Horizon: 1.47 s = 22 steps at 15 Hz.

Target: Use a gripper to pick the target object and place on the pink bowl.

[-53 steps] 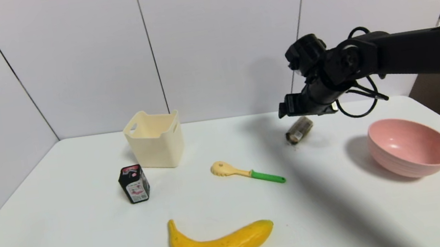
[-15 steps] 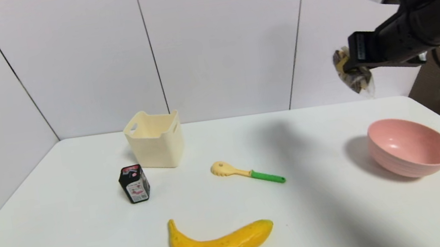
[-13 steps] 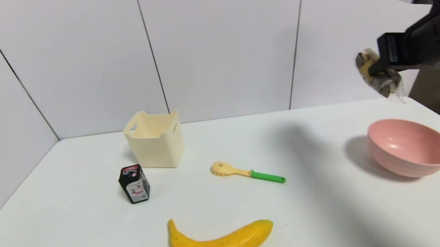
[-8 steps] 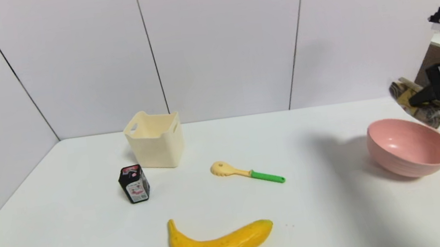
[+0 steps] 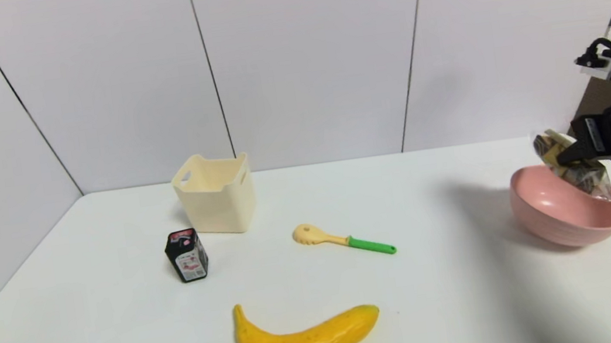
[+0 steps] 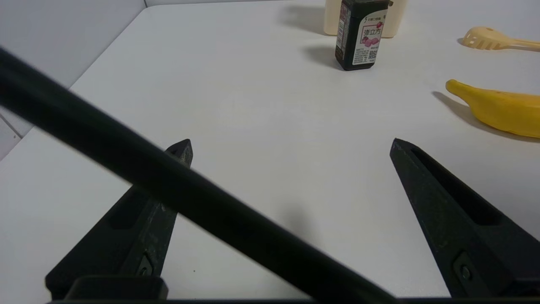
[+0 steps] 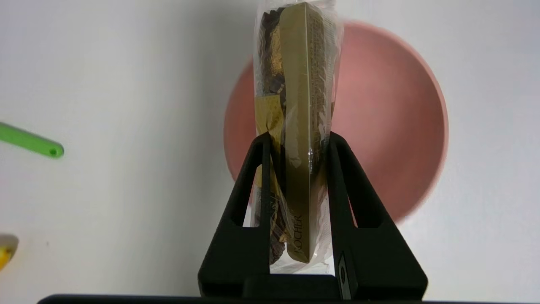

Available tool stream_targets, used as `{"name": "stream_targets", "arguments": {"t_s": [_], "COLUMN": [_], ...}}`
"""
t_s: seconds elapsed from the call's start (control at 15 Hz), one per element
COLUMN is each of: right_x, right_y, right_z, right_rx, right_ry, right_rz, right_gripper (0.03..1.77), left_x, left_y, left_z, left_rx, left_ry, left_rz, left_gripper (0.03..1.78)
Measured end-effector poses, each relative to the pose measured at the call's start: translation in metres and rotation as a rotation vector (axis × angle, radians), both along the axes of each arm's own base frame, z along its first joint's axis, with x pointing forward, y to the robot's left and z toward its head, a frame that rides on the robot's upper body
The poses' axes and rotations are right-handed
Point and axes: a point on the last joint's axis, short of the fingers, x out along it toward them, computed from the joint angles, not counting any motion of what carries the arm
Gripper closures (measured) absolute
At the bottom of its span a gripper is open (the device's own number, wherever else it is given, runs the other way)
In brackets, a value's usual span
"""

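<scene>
Between the right hand's (image 7: 297, 139) fingers: snack packet (image 7: 295, 84).

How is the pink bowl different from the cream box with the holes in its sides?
The pink bowl is round and wide; the cream box is square and taller. The bowl sits at the table's right edge, the box toward the back left. The right gripper holds a snack packet over the bowl; nothing hangs above the box. Both are open on top and stand upright on the white table.
</scene>
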Motion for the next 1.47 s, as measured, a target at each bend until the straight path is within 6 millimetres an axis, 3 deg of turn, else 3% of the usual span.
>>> {"name": "stream_targets", "arguments": {"t_s": [0.4,0.67,0.93,1.07,1.2,1.33,1.47], "right_x": [0.021,0.021,0.012,-0.004,-0.033,-0.074,-0.125], "right_y": [-0.008,-0.009,-0.008,-0.004,0.004,0.015,0.023], "right_z": [-0.018,-0.019,-0.004,0.015,0.035,0.051,0.054], "right_rx": [-0.012,-0.019,-0.025,-0.018,0.01,0.052,0.084], "right_ry": [0.022,0.027,-0.039,-0.12,-0.203,-0.29,-0.37], "right_rz": [-0.005,-0.003,-0.004,0.01,0.066,0.155,0.261], "right_gripper": [1.39,0.9,0.58,0.46,0.38,0.32,0.26], "left_x": [0.0,0.0,0.0,0.0,0.0,0.0,0.0], "left_y": [0.0,0.0,0.0,0.0,0.0,0.0,0.0], "left_z": [0.0,0.0,0.0,0.0,0.0,0.0,0.0], "left_rx": [-0.001,0.0,0.0,0.0,0.0,0.0,0.0], "left_ry": [0.0,0.0,0.0,0.0,0.0,0.0,0.0], "left_rz": [0.0,0.0,0.0,0.0,0.001,0.001,0.0], "left_gripper": [0.12,0.12,0.12,0.12,0.12,0.12,0.12]}}
